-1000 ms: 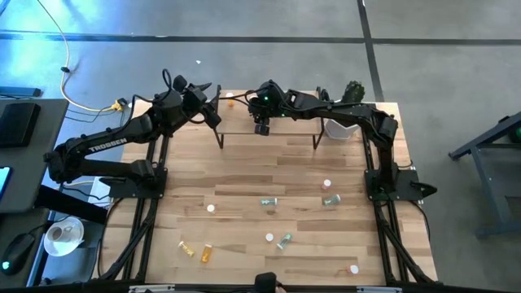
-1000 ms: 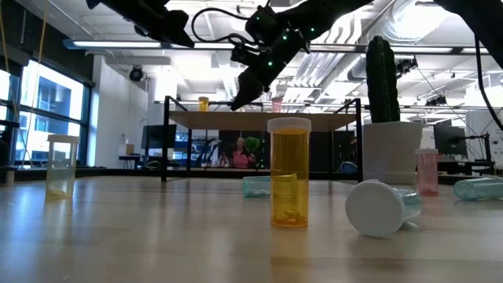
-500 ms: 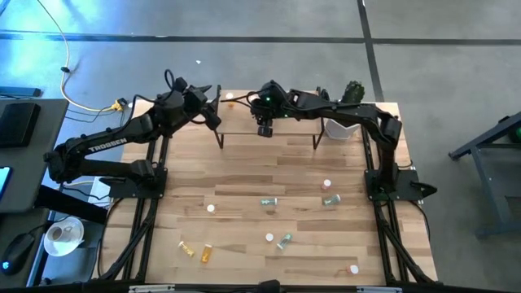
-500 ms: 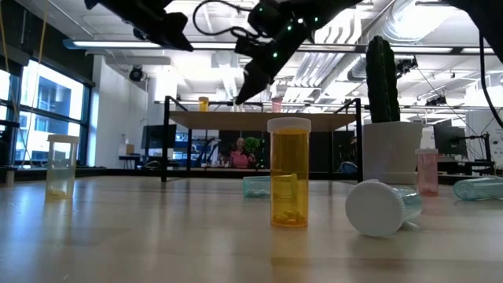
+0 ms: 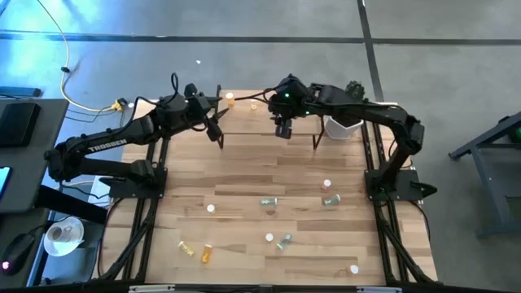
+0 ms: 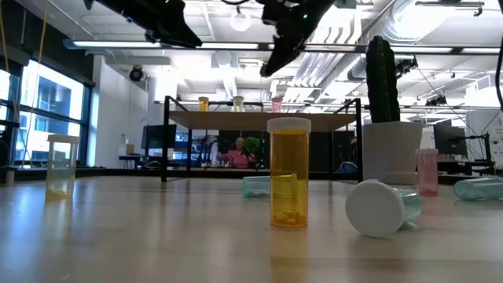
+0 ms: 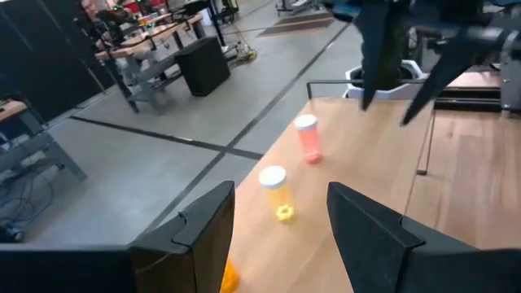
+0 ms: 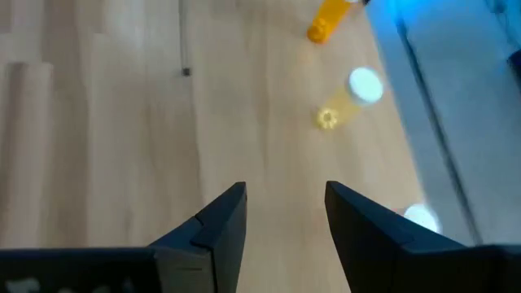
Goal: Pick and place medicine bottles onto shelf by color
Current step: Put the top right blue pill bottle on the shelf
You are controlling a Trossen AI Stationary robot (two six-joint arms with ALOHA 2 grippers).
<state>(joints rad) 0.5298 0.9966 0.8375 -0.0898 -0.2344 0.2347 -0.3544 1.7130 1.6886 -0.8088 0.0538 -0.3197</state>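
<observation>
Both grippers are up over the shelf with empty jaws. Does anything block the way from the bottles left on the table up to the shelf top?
Nothing visible does. The loose medicine bottles lie on open tabletop in front of the shelf. Three bottles stand on its board, the rest is bare. The left gripper and right gripper hover above it, jaws open and empty.

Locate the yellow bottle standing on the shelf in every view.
High view: yellow bottle, a small speck on the shelf's left half.
Low view: middle of three bottles on the shelf.
Left wrist view: centre, white cap up.
Right wrist view: upper right, seen from above.
Shared landmark: the orange bottle beside it.
</observation>
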